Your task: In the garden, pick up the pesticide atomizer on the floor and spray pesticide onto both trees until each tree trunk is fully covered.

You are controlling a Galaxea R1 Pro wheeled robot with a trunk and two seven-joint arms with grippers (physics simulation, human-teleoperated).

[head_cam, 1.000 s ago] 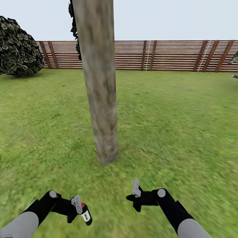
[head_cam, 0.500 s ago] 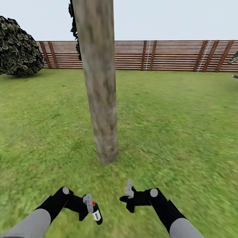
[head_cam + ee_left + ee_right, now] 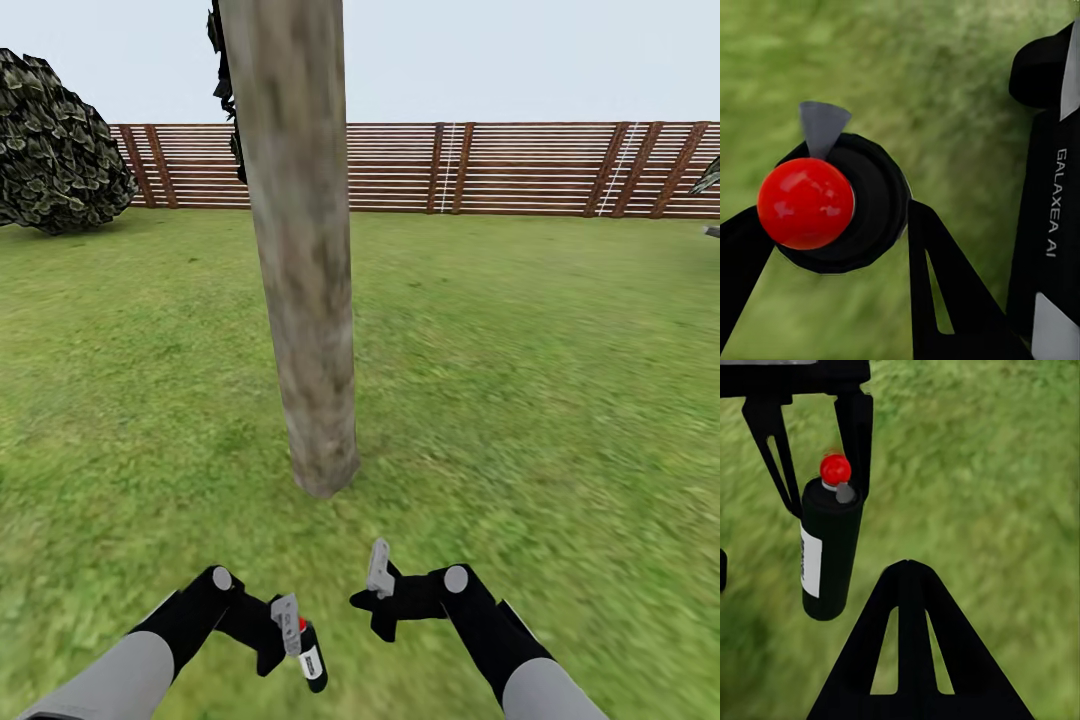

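A thick mottled grey-brown tree trunk [image 3: 305, 250] rises from the grass straight ahead, leaning slightly. Its canopy is out of view. My left gripper [image 3: 290, 628] hangs low over the lawn [image 3: 520, 380], shut on the pesticide atomizer [image 3: 312, 660], a black can with a white label and a red ball top. In the left wrist view the red top [image 3: 805, 202] faces the camera between the two fingers [image 3: 926, 262]. The right wrist view shows the atomizer [image 3: 831, 547] hanging from the left fingers [image 3: 859, 435]. My right gripper [image 3: 378, 588] is shut and empty, just right of the atomizer [image 3: 907, 574].
A brown slatted fence [image 3: 520, 165] closes the far side of the lawn. A dark leafy bush [image 3: 55, 140] stands at the back left. A near-black tree [image 3: 225, 80] shows behind the trunk. Open grass lies on both sides of the trunk.
Both arms have drawn in toward the middle: the left gripper with the atomizer has moved right, the right gripper has moved left. The trunk and view are unchanged.
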